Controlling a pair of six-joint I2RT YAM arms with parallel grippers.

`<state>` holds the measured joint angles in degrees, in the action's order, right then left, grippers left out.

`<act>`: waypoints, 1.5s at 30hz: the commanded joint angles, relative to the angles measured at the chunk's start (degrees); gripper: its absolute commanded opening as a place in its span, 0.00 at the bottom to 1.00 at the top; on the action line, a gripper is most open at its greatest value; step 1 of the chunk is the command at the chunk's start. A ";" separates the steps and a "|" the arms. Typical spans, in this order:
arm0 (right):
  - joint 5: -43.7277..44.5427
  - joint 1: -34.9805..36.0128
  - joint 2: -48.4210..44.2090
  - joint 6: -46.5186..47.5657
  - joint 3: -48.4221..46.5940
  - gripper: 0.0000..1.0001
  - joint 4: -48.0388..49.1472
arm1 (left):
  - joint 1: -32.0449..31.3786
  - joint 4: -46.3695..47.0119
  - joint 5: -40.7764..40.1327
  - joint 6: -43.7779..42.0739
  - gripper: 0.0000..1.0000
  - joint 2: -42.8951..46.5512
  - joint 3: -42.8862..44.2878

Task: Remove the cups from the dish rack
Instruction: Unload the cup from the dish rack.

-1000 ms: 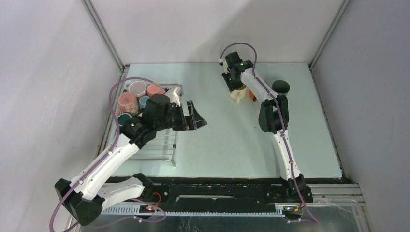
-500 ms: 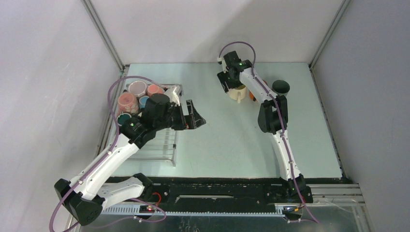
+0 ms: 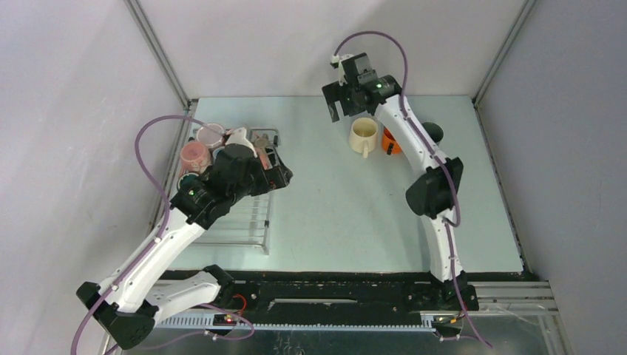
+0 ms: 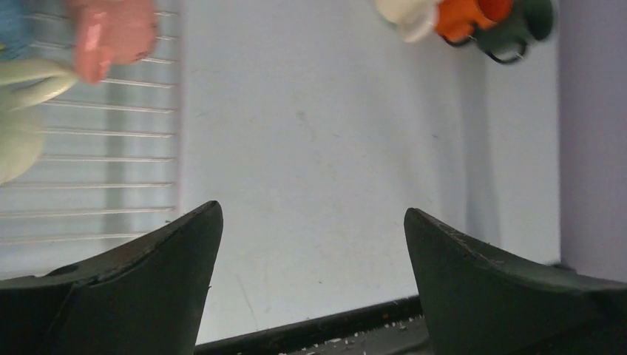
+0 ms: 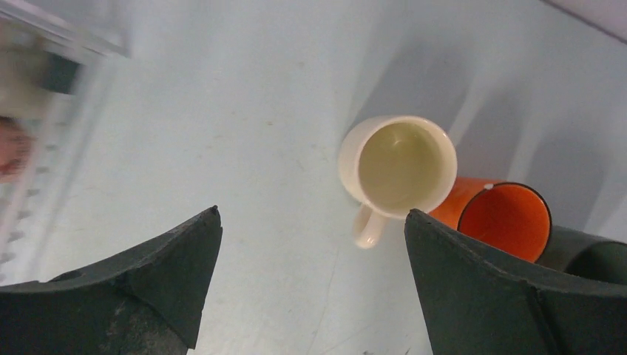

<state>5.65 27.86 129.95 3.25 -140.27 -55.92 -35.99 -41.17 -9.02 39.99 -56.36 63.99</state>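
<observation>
The silver wire dish rack [image 3: 240, 222] lies at the left with several cups crowded at its far end, among them a pink one [image 3: 194, 155] and a lilac-white one [image 3: 209, 134]. My left gripper [image 3: 279, 174] hangs open and empty over the rack's right rim; its wrist view shows a pink cup [image 4: 111, 33] on the rack bars [image 4: 111, 159]. A cream cup [image 3: 363, 134], an orange cup [image 3: 390, 142] and a dark green cup [image 3: 432, 132] stand upright on the table at the far right. My right gripper [image 3: 338, 102] is open above and left of the cream cup [image 5: 399, 166], holding nothing.
Grey walls close in the table on three sides. A pale cup [image 4: 18, 111] lies at the left edge of the left wrist view. The orange cup [image 5: 506, 218] touches the cream one, with the green cup [image 5: 591, 255] to the right of it.
My right gripper has opened, let go of the cream cup and lifted away. My left gripper has swung back toward the rack.
</observation>
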 commanded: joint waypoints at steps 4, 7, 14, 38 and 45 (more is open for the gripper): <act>-1.08 2.80 -16.57 -13.00 10.30 1.00 1.86 | 0.86 -7.99 -20.96 8.16 1.00 3.08 1.76; -1.19 3.87 -22.88 -17.41 19.18 1.00 3.99 | 3.21 -6.75 -21.15 4.98 1.00 2.16 1.05; -2.05 4.49 -37.20 -22.05 38.40 1.00 11.20 | 9.50 6.20 -15.79 -11.34 0.99 -5.33 -0.95; -11.10 4.51 -55.15 -26.04 61.39 0.99 20.16 | 22.00 20.35 -0.75 -24.51 0.86 -28.54 -3.85; -11.43 4.49 -55.73 -26.37 63.55 0.99 20.86 | 21.92 20.86 0.85 -22.90 0.66 -29.45 -5.56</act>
<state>-5.17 32.25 76.51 -22.02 -77.54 -37.28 -14.22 -22.79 -9.87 16.99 -85.89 60.01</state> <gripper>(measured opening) 0.991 0.716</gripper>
